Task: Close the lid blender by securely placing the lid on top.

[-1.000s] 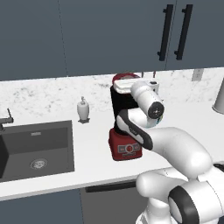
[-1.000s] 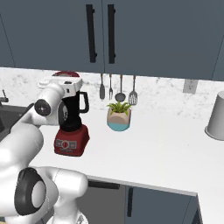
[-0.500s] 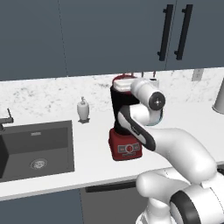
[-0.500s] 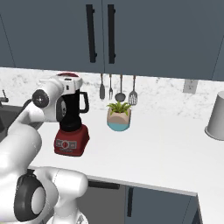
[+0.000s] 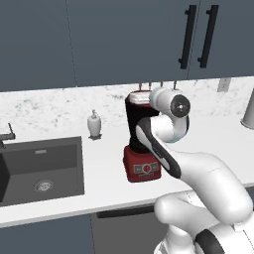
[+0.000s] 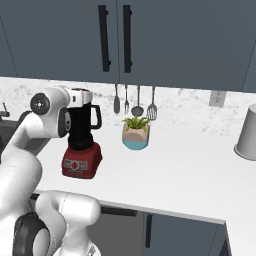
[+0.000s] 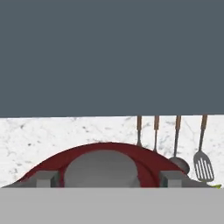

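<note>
The red lid (image 7: 105,155) lies directly in front of the gripper (image 7: 105,178) in the hand view, at six o'clock in that frame, its grey knob (image 7: 101,168) sitting between the two finger tips (image 7: 46,178). The fingers stand wide apart, one on each side of the knob at nine and three o'clock, and are clear of it, no longer holding the lid.

In the left base view the lid (image 5: 139,97) shows as a thin red edge at the very top of the blender (image 5: 142,138), with the arm's wrist just beside it at three o'clock. In the right base view the blender (image 6: 82,137) stands with its side handle pointing to three o'clock, and the lid (image 6: 80,92) sits at its twelve o'clock end, tucked against the hand. The lid lies flat, its face level with the jar mouth, and looks centred over it.

The relation that matters is vertical: lid and jar share one upright axis, and the coming move is probably to draw the open gripper away from the lid. Whether the lid is fully seated on the rim is too fine to tell.

Hanging utensils (image 7: 176,140) line the wall behind, at one o'clock from the lid in the hand view.
</note>
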Available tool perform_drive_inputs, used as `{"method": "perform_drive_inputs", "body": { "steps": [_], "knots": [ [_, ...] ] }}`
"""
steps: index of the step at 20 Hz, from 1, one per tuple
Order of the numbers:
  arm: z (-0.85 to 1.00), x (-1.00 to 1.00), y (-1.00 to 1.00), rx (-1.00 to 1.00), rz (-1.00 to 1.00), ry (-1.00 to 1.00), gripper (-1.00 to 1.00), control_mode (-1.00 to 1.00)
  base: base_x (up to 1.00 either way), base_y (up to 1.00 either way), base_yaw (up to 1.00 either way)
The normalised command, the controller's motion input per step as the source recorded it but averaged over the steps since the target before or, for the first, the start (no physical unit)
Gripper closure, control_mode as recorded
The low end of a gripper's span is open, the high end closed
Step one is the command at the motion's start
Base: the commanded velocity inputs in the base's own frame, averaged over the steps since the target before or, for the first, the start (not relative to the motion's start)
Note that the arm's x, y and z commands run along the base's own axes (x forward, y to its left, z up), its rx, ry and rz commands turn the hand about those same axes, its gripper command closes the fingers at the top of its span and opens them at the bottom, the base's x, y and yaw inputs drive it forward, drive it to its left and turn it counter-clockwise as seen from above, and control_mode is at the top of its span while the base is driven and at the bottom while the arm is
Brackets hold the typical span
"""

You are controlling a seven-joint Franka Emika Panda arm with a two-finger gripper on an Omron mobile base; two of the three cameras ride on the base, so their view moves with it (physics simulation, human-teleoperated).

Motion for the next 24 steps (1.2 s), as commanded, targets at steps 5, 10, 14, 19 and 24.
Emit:
{"method": "perform_drive_inputs", "body": {
  "steps": [5,10,14,19,24],
  "knots": [
    [0.0,-0.7,-0.19,0.0,-0.05,0.13,-1.0,-1.0,0.0,0.0,0.0],
    [0.0,-0.94,-0.25,0.0,-0.08,0.08,-1.0,-1.0,0.0,0.0,0.0],
    [0.08,-0.9,-0.31,0.0,-0.1,0.0,-1.0,-1.0,0.0,0.0,0.0],
    [0.16,-0.75,-0.54,0.0,-0.14,0.0,-1.0,-1.0,0.0,0.0,0.0],
    [0.18,-0.56,-0.82,0.07,-0.18,0.06,-1.0,-1.0,0.0,0.0,0.0]
  ]
}}
